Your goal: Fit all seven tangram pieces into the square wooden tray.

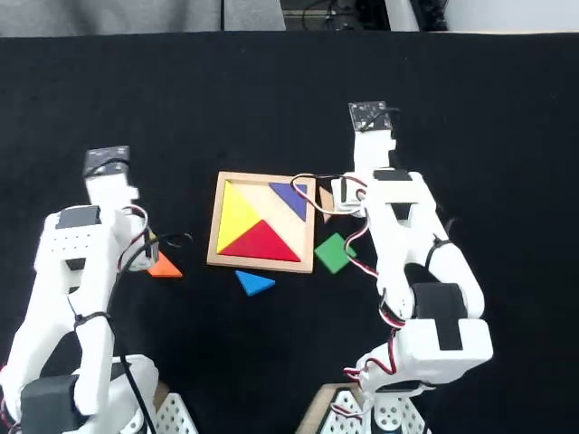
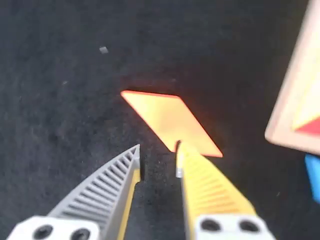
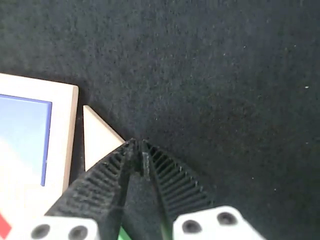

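Left pincer point(image 2: 158, 147) ajar beside orange parallelogram point(image 2: 170, 120)

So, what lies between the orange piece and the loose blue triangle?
Only bare black cloth, per the high view, between orange piece and blue triangle.

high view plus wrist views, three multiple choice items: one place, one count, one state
1. Where is the green square? A) in the tray B) on the table beside the tray C) on another piece
2. How many pieces lie in the tray? A) one B) three C) seven
3. The right gripper is: A) wide open B) shut on a piece C) shut, empty
1 B, it lies on the table off the rim. 2 B, a yellow piece, a red piece, a blue piece. 3 C, its tips meet, nothing between.
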Motion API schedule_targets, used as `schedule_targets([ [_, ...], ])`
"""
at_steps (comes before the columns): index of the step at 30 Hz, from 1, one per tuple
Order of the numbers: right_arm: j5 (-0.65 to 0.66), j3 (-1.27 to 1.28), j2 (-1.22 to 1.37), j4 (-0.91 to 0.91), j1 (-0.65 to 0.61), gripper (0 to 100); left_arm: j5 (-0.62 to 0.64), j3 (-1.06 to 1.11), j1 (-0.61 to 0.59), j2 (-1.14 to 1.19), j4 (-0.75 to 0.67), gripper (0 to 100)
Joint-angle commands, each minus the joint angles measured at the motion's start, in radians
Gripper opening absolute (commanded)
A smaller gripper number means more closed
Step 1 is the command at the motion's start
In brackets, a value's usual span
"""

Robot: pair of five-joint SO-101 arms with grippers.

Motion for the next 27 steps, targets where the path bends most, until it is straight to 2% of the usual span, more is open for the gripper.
schedule_targets([
  [1,0.014,-0.062,-0.005,0.009,0.017,1.1,0.124,0.018,-0.035,0.012,-0.058,18],
  [9,0.014,-0.061,-0.005,0.009,0.015,1.1,0.241,-0.001,-0.015,0.201,-0.115,21],
  [13,0.014,-0.061,-0.005,0.009,0.015,1.1,0.249,-0.051,-0.008,0.278,-0.143,21],
  [27,0.015,-0.065,-0.001,0.009,0.015,1.1,0.285,-0.090,0.042,0.285,-0.132,21],
])
